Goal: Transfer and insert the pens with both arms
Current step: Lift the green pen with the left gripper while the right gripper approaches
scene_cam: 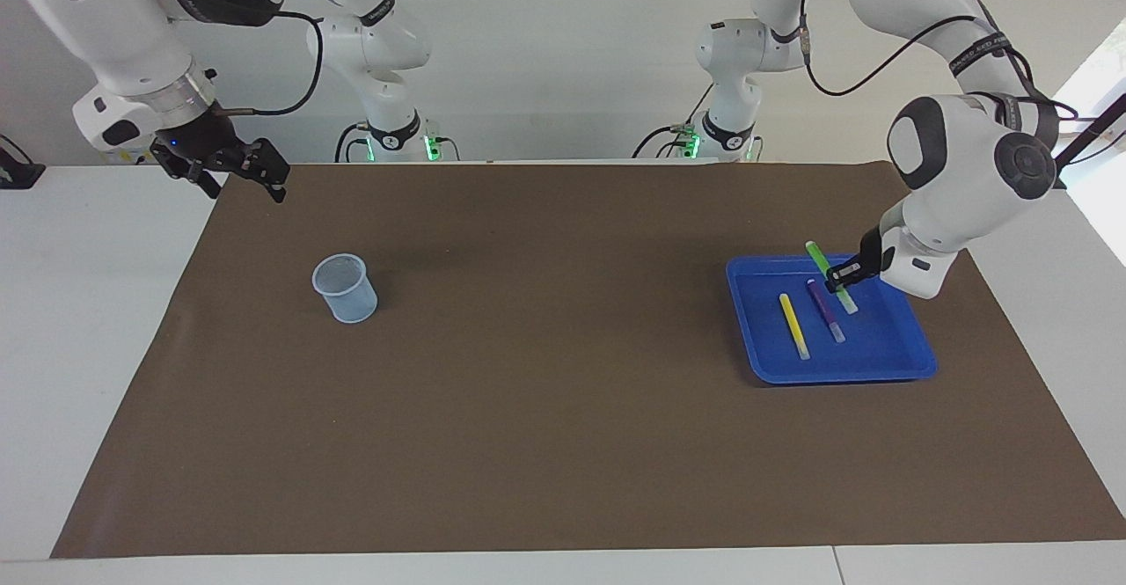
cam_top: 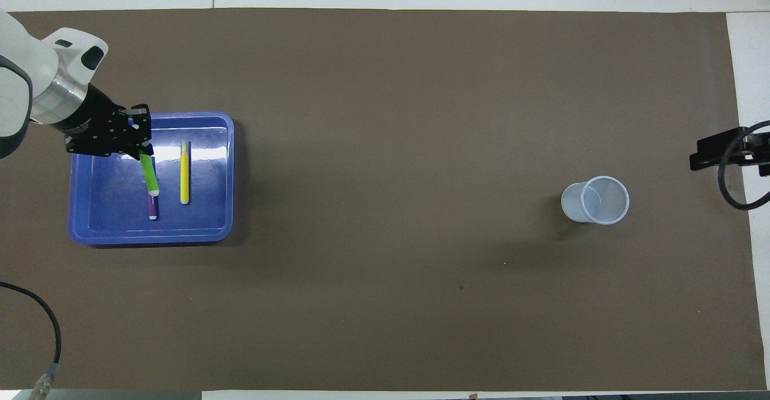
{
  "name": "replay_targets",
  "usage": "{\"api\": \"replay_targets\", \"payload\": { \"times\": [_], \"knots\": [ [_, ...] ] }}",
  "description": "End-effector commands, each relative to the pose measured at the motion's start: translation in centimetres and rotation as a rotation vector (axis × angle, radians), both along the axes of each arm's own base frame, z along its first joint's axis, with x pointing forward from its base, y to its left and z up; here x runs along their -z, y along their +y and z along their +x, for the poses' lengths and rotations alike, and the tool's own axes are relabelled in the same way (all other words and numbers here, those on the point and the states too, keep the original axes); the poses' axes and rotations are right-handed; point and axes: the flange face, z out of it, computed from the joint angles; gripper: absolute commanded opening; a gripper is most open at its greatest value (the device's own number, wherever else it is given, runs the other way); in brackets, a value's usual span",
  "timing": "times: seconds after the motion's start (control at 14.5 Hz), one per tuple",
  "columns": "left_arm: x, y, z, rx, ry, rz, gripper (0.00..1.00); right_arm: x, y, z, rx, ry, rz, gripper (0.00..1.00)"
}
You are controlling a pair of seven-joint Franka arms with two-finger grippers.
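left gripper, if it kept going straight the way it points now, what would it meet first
The left gripper, shut on the green pen, points slantwise down over the blue tray. It would probably meet the purple pen first, or the tray floor beside it; depth is unclear.

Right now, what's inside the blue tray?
Two pens lie in the blue tray: the yellow pen and the purple pen. The green pen hangs above it, clamped in the left gripper. From overhead it covers part of the purple pen.

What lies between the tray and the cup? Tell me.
Nothing: only bare brown mat runs from the tray to the cup, clearest in the overhead view.
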Motion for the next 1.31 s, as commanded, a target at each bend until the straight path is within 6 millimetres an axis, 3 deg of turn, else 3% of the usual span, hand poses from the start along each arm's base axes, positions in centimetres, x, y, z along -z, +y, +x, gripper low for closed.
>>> {"api": "replay_targets", "payload": {
  "times": [0.0, 0.14, 0.34, 0.48, 0.62, 0.9, 1.1, 1.24],
  "knots": [
    [-3.6, -3.9, -1.3, -0.216, 0.049, -0.052, 0.00, -0.3, 4.4, -0.3, -0.075, 0.007, 0.012, 1.00],
    [-6.2, -7.2, -2.9, -0.430, 0.097, -0.109, 0.00, -1.7, 9.0, -0.8, -0.169, -0.018, 0.013, 1.00],
    [-7.8, -11.2, -4.8, -0.674, 0.214, -0.170, 0.00, -2.4, 11.5, -1.1, -0.178, -0.039, 0.175, 1.00],
    [-7.5, -13.3, -5.9, -0.790, 0.311, -0.238, 0.00, -2.2, 12.3, -1.3, -0.149, -0.032, 0.326, 1.00],
    [-6.3, -15.2, -7.6, -0.905, 0.382, -0.322, 0.00, -2.1, 13.5, -1.8, -0.157, -0.025, 0.347, 1.00],
    [-4.4, -21.0, -10.5, -1.129, 0.456, -0.383, 0.00, -2.0, 18.2, -1.7, -0.034, -0.095, 0.451, 1.00],
    [-3.8, -21.9, -12.0, -1.183, 0.529, -0.431, 0.00, -1.1, 19.5, -2.5, 0.151, -0.063, 0.601, 1.00],
    [-3.2, -22.7, -13.0, -1.226, 0.561, -0.470, 0.00, -1.0, 22.5, -3.1, 0.144, -0.075, 0.612, 1.00]
  ]
}}
